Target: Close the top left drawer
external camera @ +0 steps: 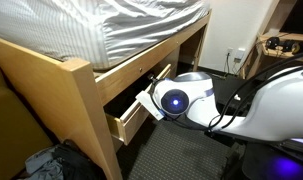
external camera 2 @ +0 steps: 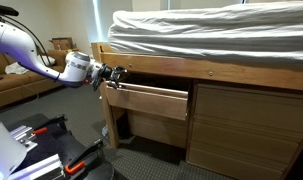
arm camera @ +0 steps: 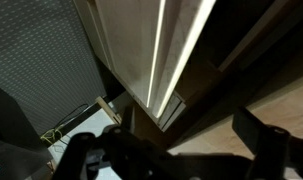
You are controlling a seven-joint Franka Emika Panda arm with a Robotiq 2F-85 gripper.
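The top left drawer (external camera 2: pixel 151 101) is pale blond wood with a plain flat front. It stands pulled out from under the bed in both exterior views, and its corner shows in an exterior view (external camera: pixel 128 122). My gripper (external camera 2: pixel 113 77) is at the drawer's outer end, level with its top edge. In an exterior view my wrist (external camera: pixel 176 100) hides the fingers. In the wrist view the two dark fingers (arm camera: pixel 181 150) are spread apart with nothing between them, and the drawer's front, its dark opening and grey carpet show above them. I cannot tell whether they touch the drawer.
The fixed bed rail (external camera 2: pixel 211 71) and striped mattress (external camera: pixel 111 30) lie above the drawer. A shut wooden panel (external camera 2: pixel 246 125) sits beside it. A bedpost (external camera: pixel 91 120) stands close by. A brown sofa (external camera 2: pixel 21 85), dark bags on the floor (external camera: pixel 51 165) and my base (external camera: pixel 281 150) are nearby.
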